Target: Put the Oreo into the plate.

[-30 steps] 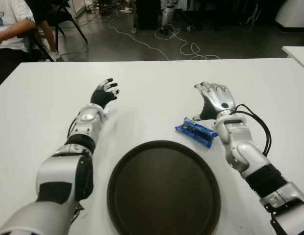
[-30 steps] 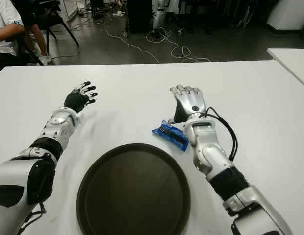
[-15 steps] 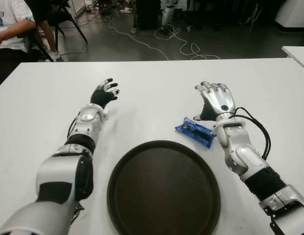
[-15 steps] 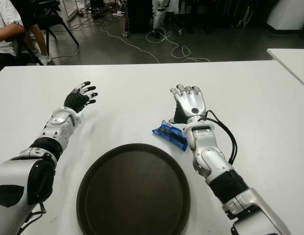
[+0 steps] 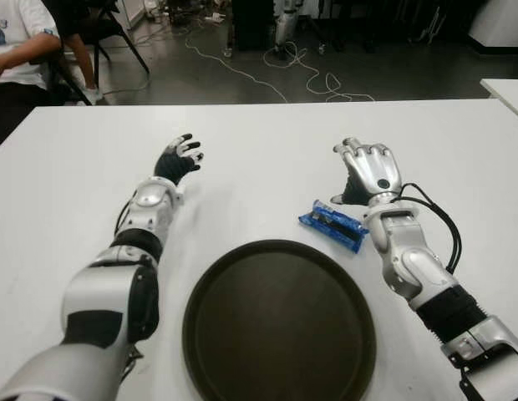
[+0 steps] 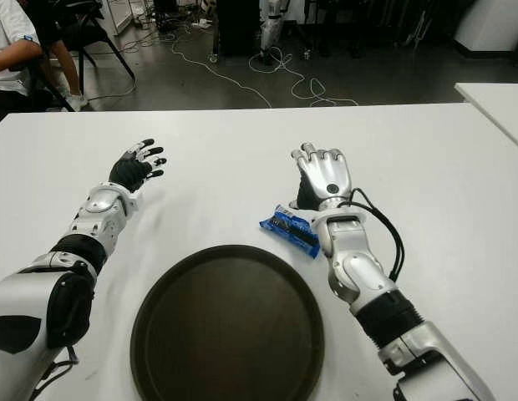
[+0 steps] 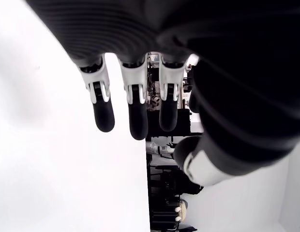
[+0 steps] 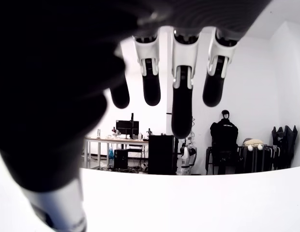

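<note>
- The Oreo (image 5: 332, 225), a small blue packet, lies on the white table (image 5: 259, 142) at 1 o'clock just off the plate (image 5: 280, 321) rim.
- Right hand (image 5: 369, 171) sits beside it, fingers (image 8: 181, 99) extended, grasping nothing.
- Left hand (image 5: 177, 159) idle at 11 o'clock, fingers released.
- Probably light, crinkly, slippery; pinch across its narrow middle.

Silver arms w/ black joints; black cable (image 5: 447, 230) on R forearm.

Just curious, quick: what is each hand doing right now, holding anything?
Left hand: open, fingers spread, holding nothing.
Right hand: open, holding nothing; the Oreo lies on the table beside its wrist.
</note>
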